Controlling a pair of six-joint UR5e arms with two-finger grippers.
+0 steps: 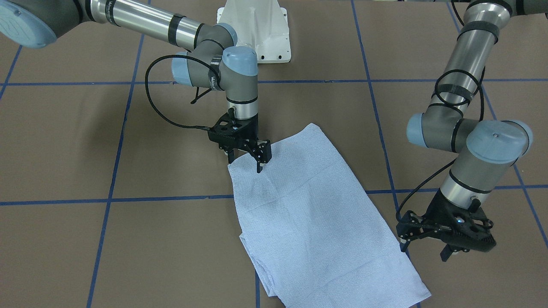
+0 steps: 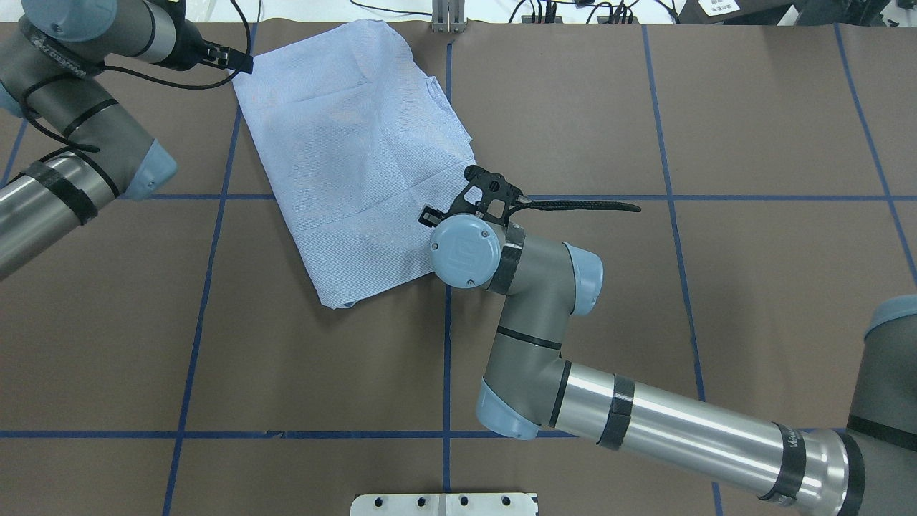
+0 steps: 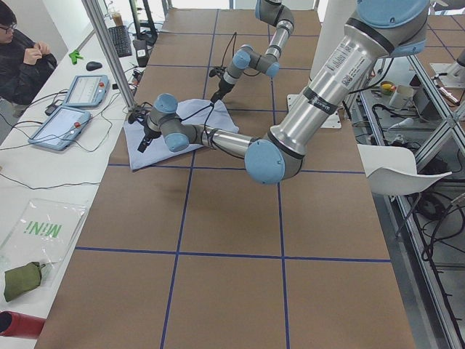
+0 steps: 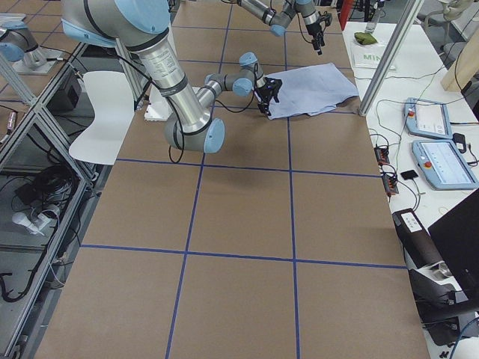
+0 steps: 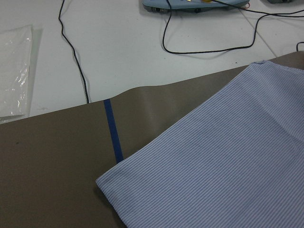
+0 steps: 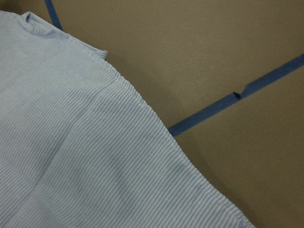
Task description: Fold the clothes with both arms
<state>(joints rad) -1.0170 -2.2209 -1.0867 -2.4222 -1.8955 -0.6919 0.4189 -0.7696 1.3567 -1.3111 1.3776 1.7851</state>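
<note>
The light blue striped shirt point(image 1: 308, 214) lies folded into a flat rectangle on the brown table; it also shows in the overhead view point(image 2: 351, 158). My right gripper point(image 1: 245, 164) is open and points down at the shirt's left corner in the front view, one finger over the cloth and one at its edge. In the overhead view it is mostly hidden under the wrist. My left gripper point(image 1: 424, 252) is open and empty, hovering just beside the shirt's long edge near its far corner point(image 2: 240, 63). Both wrist views show only shirt edges, with no fingers in view.
The white pedestal base point(image 1: 257, 30) stands at the table's robot side. Blue tape lines point(image 1: 171, 199) grid the brown table. A white bench with tablets point(image 3: 73, 109) and cables point(image 5: 80, 71) runs along the far edge, where a seated operator point(image 3: 22, 58) shows.
</note>
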